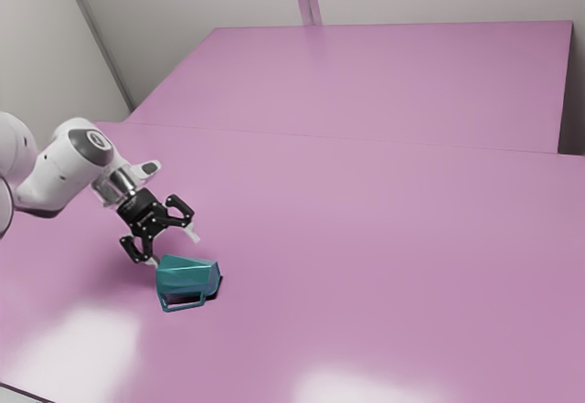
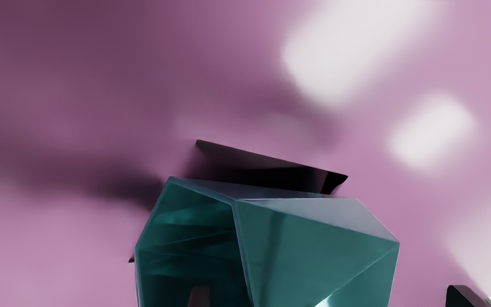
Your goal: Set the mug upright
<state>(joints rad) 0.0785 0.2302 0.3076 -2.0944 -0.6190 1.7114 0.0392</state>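
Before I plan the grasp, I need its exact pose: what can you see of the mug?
The mug is teal and glossy, with flat, angular facets and a thin rim. It lies on its side on the pink table, not upright. Its squared loop handle juts toward the exterior view's near edge. The wrist view looks into its hollow, shadowed mouth. The open hand is close by; whether a finger touches it, I can't tell.

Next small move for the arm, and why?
I'd ease the open tool slightly toward the mug, without closing yet. The mug lies on its side, and the fingers stand apart, not gripping it. In the wrist view one fingertip overlaps the mouth while the other is out past the opposite end, so closing now would probably be premature.
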